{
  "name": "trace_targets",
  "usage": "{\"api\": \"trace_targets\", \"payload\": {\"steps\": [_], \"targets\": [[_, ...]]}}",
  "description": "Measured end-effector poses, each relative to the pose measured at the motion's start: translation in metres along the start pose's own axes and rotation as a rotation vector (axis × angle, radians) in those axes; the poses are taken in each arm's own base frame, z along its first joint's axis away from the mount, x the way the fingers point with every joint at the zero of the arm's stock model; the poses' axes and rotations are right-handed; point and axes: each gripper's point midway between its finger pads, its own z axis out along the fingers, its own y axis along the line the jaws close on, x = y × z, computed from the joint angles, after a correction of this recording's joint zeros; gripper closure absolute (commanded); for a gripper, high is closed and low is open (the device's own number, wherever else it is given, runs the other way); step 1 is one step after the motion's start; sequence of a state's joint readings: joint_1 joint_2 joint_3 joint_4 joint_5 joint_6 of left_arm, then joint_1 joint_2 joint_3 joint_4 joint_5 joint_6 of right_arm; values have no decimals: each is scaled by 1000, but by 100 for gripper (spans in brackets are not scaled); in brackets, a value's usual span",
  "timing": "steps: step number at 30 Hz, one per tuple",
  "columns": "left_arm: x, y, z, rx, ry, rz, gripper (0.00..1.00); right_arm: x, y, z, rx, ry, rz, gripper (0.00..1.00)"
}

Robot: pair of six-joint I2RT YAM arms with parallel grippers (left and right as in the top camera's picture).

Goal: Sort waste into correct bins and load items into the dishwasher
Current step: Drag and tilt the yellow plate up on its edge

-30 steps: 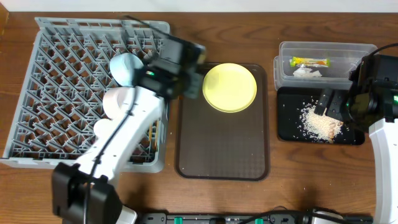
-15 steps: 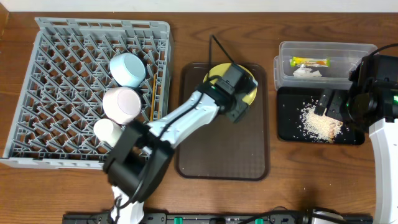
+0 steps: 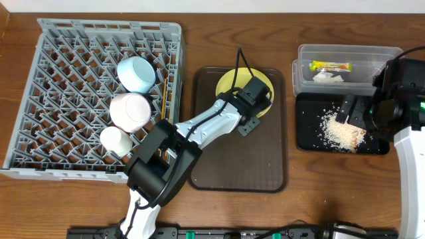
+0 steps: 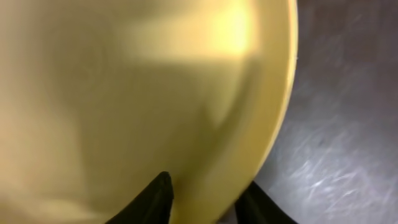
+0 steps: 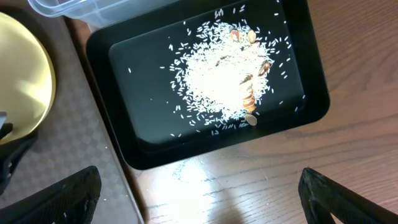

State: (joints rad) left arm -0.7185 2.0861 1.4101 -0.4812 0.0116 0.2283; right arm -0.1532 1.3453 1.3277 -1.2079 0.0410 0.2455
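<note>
No writing can be read: print is seen on the green-and-yellow snack wrapper [image 3: 331, 65] at the upper right of the overhead view, but it is too small to be made out. The wrapper and the crumpled paper scrap [image 3: 327, 77] are held in the clear tub [image 3: 348, 47]. Just below it, the rice grains [image 3: 342, 133] are heaped in the black tray [image 3: 309, 143], with a few brownish bits among them. The right gripper [image 3: 352, 111] is seen above that tray, its fingers spread wide with nothing between them.

The yellow plate [image 3: 231, 83] is laid at the top of the brown serving tray [image 3: 239, 162], mid-frame. Its lower right rim is straddled by the left gripper [image 3: 255, 106]. In the left wrist view one fingertip [image 4: 152, 199] is set over the plate's face and the other just off its edge; whether the rim is actually pinched cannot be told.

The serving tray's lower half is left bare, and a strip of wood is kept between its right edge and the black tray. At the left, the light blue bowl [image 3: 137, 73], the pinkish-white bowl [image 3: 129, 111] and the chopsticks [image 3: 161, 103] are seated in the grey dish rack [image 3: 66, 86], near its right wall
</note>
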Motion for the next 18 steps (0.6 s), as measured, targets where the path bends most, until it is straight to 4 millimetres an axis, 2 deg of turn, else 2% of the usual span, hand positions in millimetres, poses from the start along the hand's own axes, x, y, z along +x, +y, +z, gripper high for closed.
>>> {"api": "trace_targets", "payload": {"steps": [3, 4, 8, 13, 16, 18], "targets": [[9, 5, -2, -33, 42, 10, 81, 0, 0, 0, 0, 0, 0, 1], [11, 8, -2, -46, 55, 10, 87, 0, 0, 0, 0, 0, 0, 1], [19, 14, -4, -88, 92, 17, 89, 0, 0, 0, 0, 0, 0, 1], [23, 14, -5, -107, 112, 26, 83, 0, 0, 0, 0, 0, 0, 1], [24, 15, -5, -116, 117, 26, 75, 0, 0, 0, 0, 0, 0, 1], [24, 17, -6, -126, 118, 23, 74, 0, 0, 0, 0, 0, 0, 1]]}}
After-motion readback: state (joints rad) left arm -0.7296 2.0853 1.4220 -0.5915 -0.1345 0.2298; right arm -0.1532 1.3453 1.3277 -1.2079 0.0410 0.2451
